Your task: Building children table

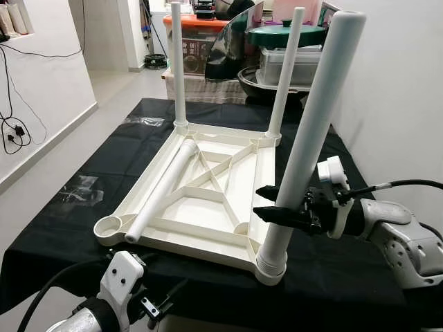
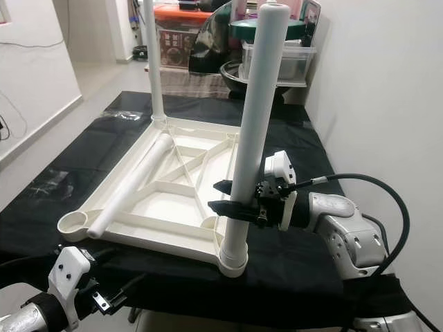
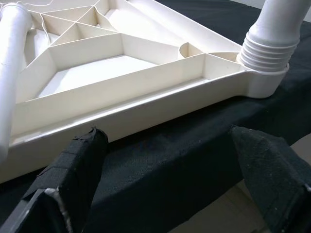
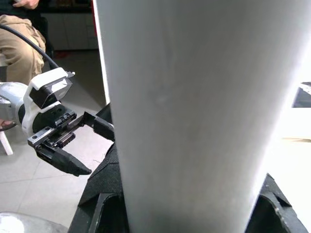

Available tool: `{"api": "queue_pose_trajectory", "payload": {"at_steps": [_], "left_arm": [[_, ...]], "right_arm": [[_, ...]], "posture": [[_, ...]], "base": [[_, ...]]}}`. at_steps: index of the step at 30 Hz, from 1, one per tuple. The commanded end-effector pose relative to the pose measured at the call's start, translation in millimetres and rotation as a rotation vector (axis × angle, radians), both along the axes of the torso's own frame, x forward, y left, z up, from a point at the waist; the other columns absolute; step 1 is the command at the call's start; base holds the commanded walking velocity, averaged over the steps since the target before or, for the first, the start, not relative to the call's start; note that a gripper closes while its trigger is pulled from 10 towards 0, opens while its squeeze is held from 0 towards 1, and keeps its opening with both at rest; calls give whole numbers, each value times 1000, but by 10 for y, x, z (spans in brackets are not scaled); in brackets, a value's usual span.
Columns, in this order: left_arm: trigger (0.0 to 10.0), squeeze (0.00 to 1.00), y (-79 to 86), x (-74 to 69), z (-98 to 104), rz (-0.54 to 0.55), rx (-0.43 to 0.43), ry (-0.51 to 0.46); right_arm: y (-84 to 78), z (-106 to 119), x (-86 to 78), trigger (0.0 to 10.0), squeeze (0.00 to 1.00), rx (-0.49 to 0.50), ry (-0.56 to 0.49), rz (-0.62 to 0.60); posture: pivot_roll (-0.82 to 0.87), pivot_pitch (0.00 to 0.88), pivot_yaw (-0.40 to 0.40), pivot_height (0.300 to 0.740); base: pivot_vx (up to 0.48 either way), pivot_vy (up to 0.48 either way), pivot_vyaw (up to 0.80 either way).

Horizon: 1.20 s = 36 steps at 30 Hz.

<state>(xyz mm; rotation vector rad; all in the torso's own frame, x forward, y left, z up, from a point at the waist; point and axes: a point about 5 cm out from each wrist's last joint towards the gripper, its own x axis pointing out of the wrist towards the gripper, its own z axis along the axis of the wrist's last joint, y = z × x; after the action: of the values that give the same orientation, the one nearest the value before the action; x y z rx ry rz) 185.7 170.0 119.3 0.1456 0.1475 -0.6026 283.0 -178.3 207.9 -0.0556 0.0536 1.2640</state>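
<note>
A white plastic tabletop (image 1: 201,243) lies upside down on a black-covered table. Two white legs (image 1: 178,62) (image 1: 287,69) stand in its far corners. A third leg (image 1: 322,111) stands slightly tilted in the near right corner socket, its ribbed base (image 3: 266,53) seated there. My right gripper (image 1: 259,201) is shut on this leg low down. A fourth leg (image 1: 163,190) lies loose across the tabletop's left side. The near left socket (image 1: 109,227) holds nothing. My left gripper (image 3: 170,184) hovers open just off the table's near edge, with nothing between its fingers.
Black cloth (image 1: 83,173) covers the table, with clear plastic wrappers (image 1: 77,188) on its left part. Storage boxes and pots (image 1: 284,48) are stacked past the far end. A white wall (image 1: 401,90) runs close along the right. A seated person's legs (image 4: 19,29) are off to the left.
</note>
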Motion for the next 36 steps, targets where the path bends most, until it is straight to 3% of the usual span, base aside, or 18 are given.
{"api": "queue_pose_trajectory", "payload": {"at_steps": [1, 6, 10, 12, 17, 31, 36], "left_arm": [[10000, 0, 38, 5, -39, 17, 12, 21], [10000, 0, 80, 3, -42, 46, 19, 15], [10000, 0, 93, 23, -44, 61, 21, 7], [10000, 0, 90, 29, -44, 62, 20, 5], [10000, 0, 72, 61, -30, 61, 18, -5], [10000, 0, 14, 132, -34, 75, 4, -25], [10000, 0, 2, 150, -25, 81, -2, -33]], "right_arm": [[61, -340, -45, 10000, 0, -42, 153, -6], [189, -449, 11, 10000, 0, -48, 122, -139], [214, -604, 202, 10000, 0, -122, 105, -450], [221, -629, 219, 10000, 0, -134, 99, -489], [186, -758, 300, 10000, 0, -78, 142, -778], [201, -923, 309, 10000, 0, -21, 196, -1009], [321, -924, 284, 10000, 0, -20, 175, -921]], "posture": [[9, 0, -54, 740], [10, 0, -55, 740], [9, 0, -55, 740], [9, 0, -55, 740], [5, 0, -46, 740], [2, 0, -47, 740], [8, 0, -50, 740]], "base": [[0, 0, 0], [0, 0, 0], [0, 0, 0], [0, 0, 0], [0, 0, 0], [0, 0, 0], [0, 0, 0]]}}
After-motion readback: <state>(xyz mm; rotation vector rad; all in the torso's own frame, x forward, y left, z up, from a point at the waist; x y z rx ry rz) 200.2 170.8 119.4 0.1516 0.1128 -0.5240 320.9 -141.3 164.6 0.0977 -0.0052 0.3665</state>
